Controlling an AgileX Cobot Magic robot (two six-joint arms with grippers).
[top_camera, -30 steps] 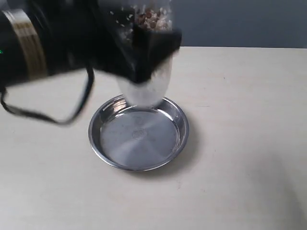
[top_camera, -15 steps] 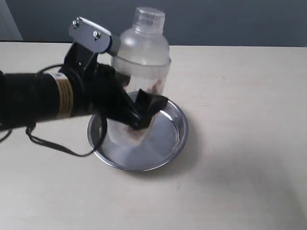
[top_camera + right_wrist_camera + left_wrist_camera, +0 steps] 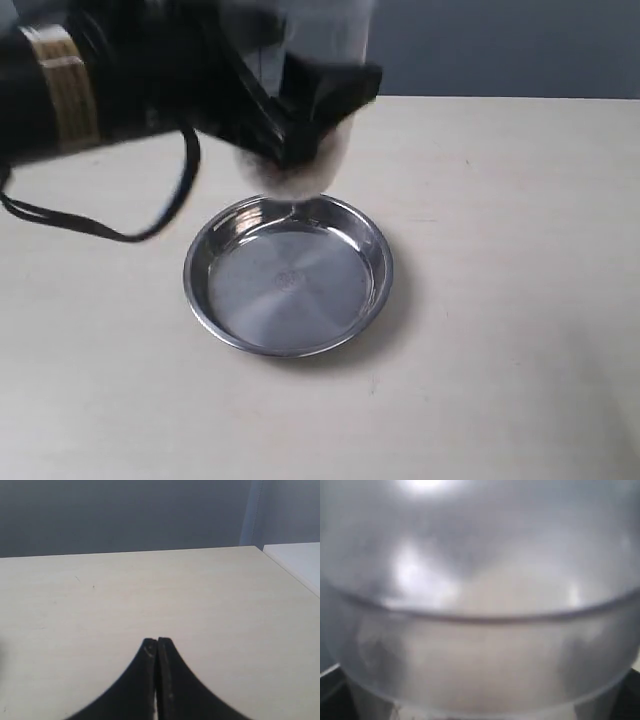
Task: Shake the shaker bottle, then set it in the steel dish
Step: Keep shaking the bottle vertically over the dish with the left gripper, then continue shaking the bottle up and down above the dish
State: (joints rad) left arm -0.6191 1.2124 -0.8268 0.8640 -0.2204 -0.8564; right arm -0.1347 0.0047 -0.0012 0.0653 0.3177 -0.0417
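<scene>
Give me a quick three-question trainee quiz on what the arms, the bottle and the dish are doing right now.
1. Fill in: the right gripper has its jaws ___.
2. Multiple choice: what holds the shaker bottle? A the left gripper; B the right gripper; C nothing, it stands on the table.
3. True or false: the bottle rests in the steel dish.

Key: 1 shut; 2 A; 3 false, the bottle is held in the air above the dish, which has nothing in it.
</scene>
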